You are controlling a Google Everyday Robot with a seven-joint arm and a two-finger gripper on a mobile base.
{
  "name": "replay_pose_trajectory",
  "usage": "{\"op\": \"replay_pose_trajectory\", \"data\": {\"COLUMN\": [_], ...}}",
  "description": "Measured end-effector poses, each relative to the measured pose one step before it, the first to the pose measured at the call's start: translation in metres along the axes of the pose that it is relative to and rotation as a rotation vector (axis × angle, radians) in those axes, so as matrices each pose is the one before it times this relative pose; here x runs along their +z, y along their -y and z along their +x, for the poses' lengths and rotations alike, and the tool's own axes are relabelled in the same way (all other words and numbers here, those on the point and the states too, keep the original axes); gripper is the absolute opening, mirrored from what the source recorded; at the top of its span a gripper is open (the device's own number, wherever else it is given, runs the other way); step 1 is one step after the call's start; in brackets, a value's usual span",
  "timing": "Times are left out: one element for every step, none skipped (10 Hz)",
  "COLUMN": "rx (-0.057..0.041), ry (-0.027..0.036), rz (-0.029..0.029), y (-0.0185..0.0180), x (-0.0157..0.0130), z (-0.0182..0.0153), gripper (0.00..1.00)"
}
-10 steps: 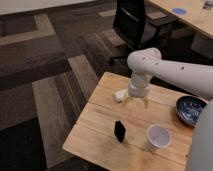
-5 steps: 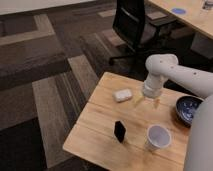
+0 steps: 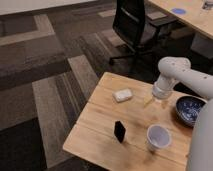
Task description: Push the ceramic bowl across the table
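The ceramic bowl (image 3: 190,109), dark blue with a speckled inside, sits near the right edge of the light wooden table (image 3: 102,125). My white arm reaches in from the right. My gripper (image 3: 161,101) hangs below the round wrist, well above the tabletop, a short way left of the bowl and apart from it.
A white cup (image 3: 158,136) stands in front of the gripper, near the table's front edge. A small black object (image 3: 119,131) stands upright to its left. A small white object (image 3: 122,94) lies near the table's back left corner. A black office chair (image 3: 134,25) and a paler desk (image 3: 192,17) with a blue disc stand behind.
My arm and gripper have moved right across the table toward the bowl, uncovering the small white object. The bowl, cup and black object have not moved.
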Motion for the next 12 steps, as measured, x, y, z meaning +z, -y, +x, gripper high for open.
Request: {"op": "replay_pose_trajectory", "data": {"rx": [0.00163, 0.00579, 0.02174, 0.03045, 0.08817, 0.05187, 0.09265, 0.04598, 0.02826, -0.02819, -0.04581, -0.06591], "ry": [0.00346, 0.00167, -0.00015, -0.00308, -0.01843, -0.00676, 0.00478, 0.01219, 0.01298, 0.00719, 0.00481, 0.01235], "rz": [-0.01379, -0.00250, 0.00477, 0.01128, 0.02925, 0.01333, 0.04368, 0.02658, 0.03072, 0.01218, 0.00557, 0.00069], "y": [0.01710, 0.00738, 0.01762, 0.01884, 0.04124, 0.02205, 0.03883, 0.01967, 0.01259, -0.01338, -0.01937, -0.02829], "x": [0.00426, 0.00051, -0.00240, -0.00361, -0.00526, -0.00361, -0.01542, -0.01201, -0.01360, -0.00844, -0.00362, -0.00551], "z": [-0.00039, 0.00112, 0.00560, 0.00756, 0.02275, 0.01263, 0.01945, 0.00708, 0.00454, 0.00015, -0.00276, -0.00743], "gripper": [0.65, 0.65, 0.65, 0.65, 0.65, 0.65, 0.65, 0.65, 0.65, 0.65, 0.65, 0.65]}}
